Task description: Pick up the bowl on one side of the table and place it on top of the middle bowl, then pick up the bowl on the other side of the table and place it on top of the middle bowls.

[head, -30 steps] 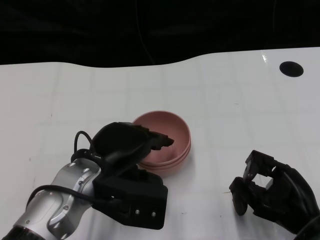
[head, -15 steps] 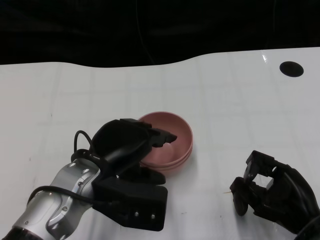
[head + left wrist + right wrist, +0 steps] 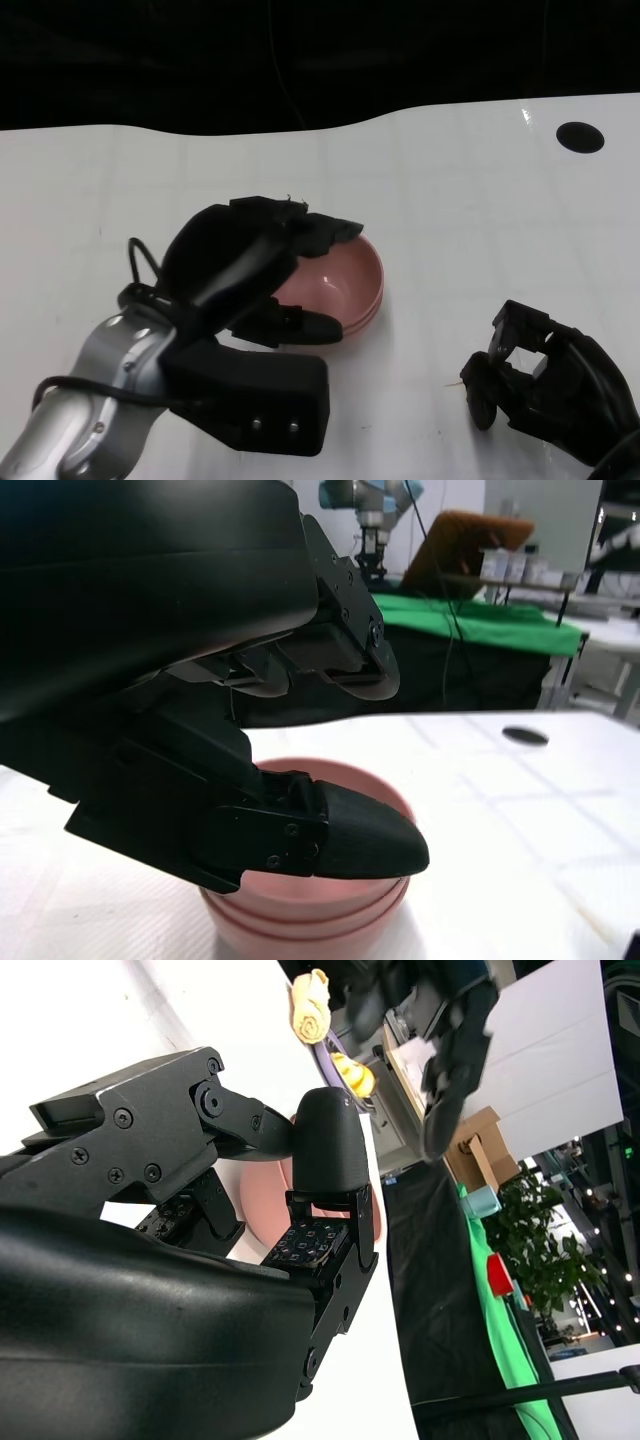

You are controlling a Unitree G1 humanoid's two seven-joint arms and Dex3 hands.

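Pink plastic, nested: the bowl stack point(image 3: 345, 285) sits mid-table on the white table point(image 3: 480, 200), and in the left wrist view we make out three rims point(image 3: 310, 920) layered one inside another, so we judge both side bowls are already on the middle one.

Our left hand point(image 3: 255, 265) hovers just above the near-left rim of the stack, fingers point(image 3: 340, 665) spread apart from the thumb point(image 3: 350, 840), holding nothing. The step in hand, as we read it, is the release and retreat. To do it well we should lift the hand straight up before drawing it back, keeping the thumb clear of the rim, so that we do not drag or tip the top bowl out of its seat.

Our right hand point(image 3: 540, 375) rests low at the near right, well apart from the stack, fingers curled inward around nothing.

Counted: three pink bowls in one stack, two hands, and one dark round hole point(image 3: 583, 137) at the table's far right.
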